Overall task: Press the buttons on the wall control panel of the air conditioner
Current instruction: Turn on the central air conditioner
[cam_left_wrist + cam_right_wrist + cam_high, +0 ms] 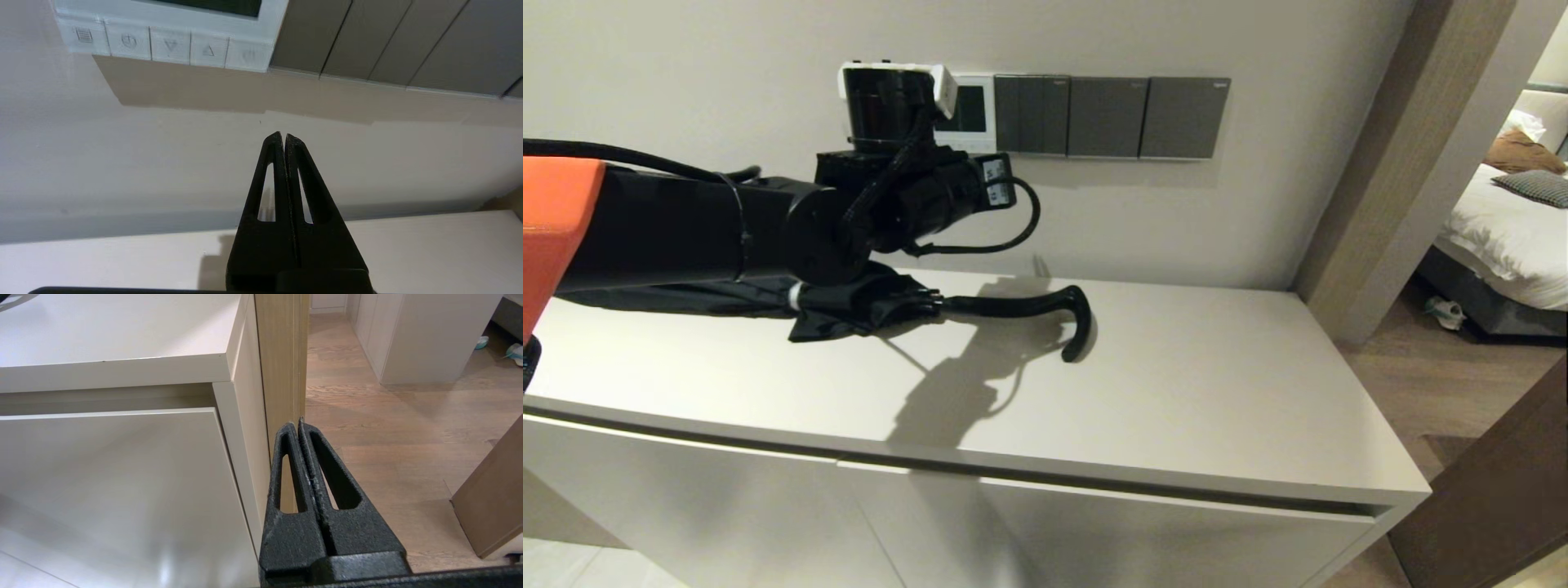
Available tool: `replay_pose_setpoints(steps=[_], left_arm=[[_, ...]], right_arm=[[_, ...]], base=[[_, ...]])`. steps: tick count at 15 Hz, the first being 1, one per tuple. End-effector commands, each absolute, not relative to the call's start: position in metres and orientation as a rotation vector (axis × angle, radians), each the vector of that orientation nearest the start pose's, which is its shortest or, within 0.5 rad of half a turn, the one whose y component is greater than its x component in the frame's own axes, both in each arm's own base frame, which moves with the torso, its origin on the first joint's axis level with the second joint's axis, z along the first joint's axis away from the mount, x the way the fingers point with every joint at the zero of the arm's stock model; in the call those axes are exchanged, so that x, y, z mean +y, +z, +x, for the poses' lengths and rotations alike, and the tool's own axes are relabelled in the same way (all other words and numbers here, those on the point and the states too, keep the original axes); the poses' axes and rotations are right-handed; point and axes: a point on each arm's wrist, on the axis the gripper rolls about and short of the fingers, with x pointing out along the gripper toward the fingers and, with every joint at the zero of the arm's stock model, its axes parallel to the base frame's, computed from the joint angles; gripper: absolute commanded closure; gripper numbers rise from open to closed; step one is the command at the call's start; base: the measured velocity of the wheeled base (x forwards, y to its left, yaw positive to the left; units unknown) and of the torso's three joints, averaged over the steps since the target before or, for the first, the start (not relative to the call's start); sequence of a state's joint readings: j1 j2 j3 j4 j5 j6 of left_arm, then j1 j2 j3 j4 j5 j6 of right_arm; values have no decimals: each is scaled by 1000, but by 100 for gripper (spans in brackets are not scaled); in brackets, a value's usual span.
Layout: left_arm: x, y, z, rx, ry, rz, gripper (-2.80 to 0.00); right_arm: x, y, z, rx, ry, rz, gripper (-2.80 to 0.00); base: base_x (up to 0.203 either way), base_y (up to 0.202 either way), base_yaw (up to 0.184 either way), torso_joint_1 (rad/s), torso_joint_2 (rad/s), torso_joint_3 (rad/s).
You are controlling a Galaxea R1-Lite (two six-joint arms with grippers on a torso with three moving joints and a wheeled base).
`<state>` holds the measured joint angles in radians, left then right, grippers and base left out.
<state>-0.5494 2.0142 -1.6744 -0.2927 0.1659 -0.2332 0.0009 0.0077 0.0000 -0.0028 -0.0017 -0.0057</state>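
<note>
The white wall control panel [970, 112] hangs on the wall with a dark screen; my left wrist hides its left part in the head view. In the left wrist view its frame [267, 18] and the row of pale buttons [169, 44] along its bottom edge are near the picture's top. My left gripper [284, 135] is shut and empty. Its tips point at bare wall a little below the buttons, under the row's right end. I cannot tell whether they touch the wall. My right gripper [297, 424] is shut and empty, parked low beside the cabinet's right end.
Three dark grey switch plates [1107, 117] sit right of the panel. A folded black umbrella [1013, 307] lies on the white cabinet top [1217, 392] under my left arm. A wooden door post [1380, 163] stands at the right, with a bedroom beyond.
</note>
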Motion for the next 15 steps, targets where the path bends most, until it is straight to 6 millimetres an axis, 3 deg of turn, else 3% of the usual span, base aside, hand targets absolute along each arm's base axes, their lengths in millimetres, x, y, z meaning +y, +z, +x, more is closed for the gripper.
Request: replay_pose_setpoints(steps=[1,5,15], left_arm=[[-214,279,364,84,-366,-217,0],[-215,289,366,56,-368,-226,0],[-214,285,379,49,-351,-226,0]], right_arm=[[0,75,-22,9,0,-6,0],[0,75,-22,9,-2,-6,0],[0,75,-22,9,0,-6,0]], base=[[0,0,0,0,0,0],[0,0,0,0,0,0],[0,0,0,0,0,0]])
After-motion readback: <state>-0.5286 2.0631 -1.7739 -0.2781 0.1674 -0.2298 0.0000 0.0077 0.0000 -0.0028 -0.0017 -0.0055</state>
